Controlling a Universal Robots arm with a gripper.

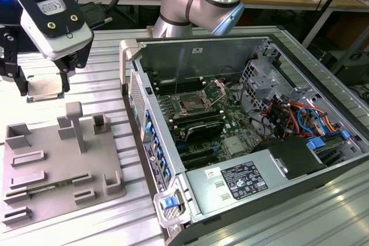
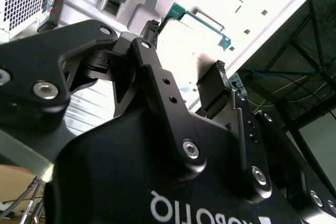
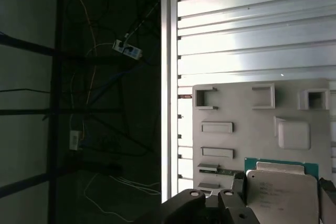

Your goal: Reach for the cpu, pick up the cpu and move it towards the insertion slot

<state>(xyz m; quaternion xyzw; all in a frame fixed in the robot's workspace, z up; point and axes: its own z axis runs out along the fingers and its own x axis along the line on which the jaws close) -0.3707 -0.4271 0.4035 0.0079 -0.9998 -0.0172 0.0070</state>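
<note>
The cpu [image 1: 42,87], a flat silvery square with a thin green rim, hangs well above the ribbed table at the exterior view's far left. My gripper [image 1: 43,89] is shut on it, one black finger [image 1: 21,80] on each side. In the first wrist view the cpu [image 3: 283,195] sits between the fingertips, over the edge of the grey plate. The second wrist view shows its green rim [image 2: 198,17] between the fingers [image 2: 220,72]. The insertion slot [image 1: 192,105], a shiny metal frame with a dark centre, lies inside the open computer case, well toward the exterior view's right of the gripper.
A large grey plastic plate [image 1: 57,159] with raised blocks and recesses lies on the table just in front of the gripper. The open computer case [image 1: 130,61] has a tall side wall between gripper and socket. Cables and drive cages [image 1: 288,108] fill its right part. The table's edge [image 3: 169,103] drops off beside the plate.
</note>
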